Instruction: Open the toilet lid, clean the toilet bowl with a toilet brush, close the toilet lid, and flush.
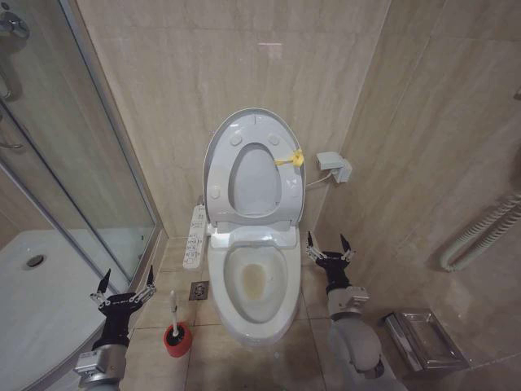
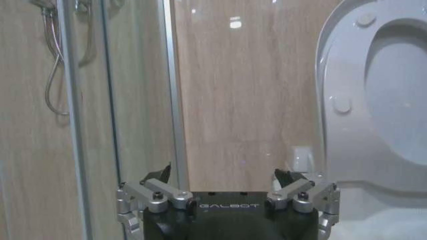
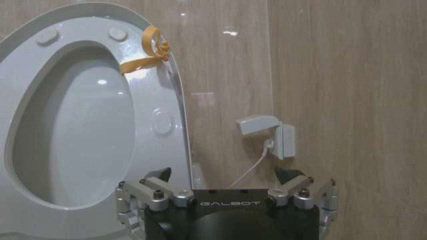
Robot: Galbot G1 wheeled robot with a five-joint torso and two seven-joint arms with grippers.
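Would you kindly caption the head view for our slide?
Toilet lid raised, stained toilet bowl exposed; open left gripper beside the toilet brush, open right gripper beside the bowl.

Lid (image 1: 254, 181) raised upright against the back wall, ring seat lifted with it; glossy white oval, small round bumpers on the seat's underside, yellow loop (image 1: 292, 158) at roughly 2 o'clock on the rim. Same loop hanging off the raised edge in the right wrist view (image 3: 148, 50); edge of the raised lid also seen in the left wrist view (image 2: 347, 100). Bowl (image 1: 254, 281) open below, white oval ceramic, yellowish stain around the drain, long white control panel along its 9 o'clock side. Brush (image 1: 175, 324) standing upright in a round red cup on the floor, at about 8 o'clock from the bowl, near but not touching.
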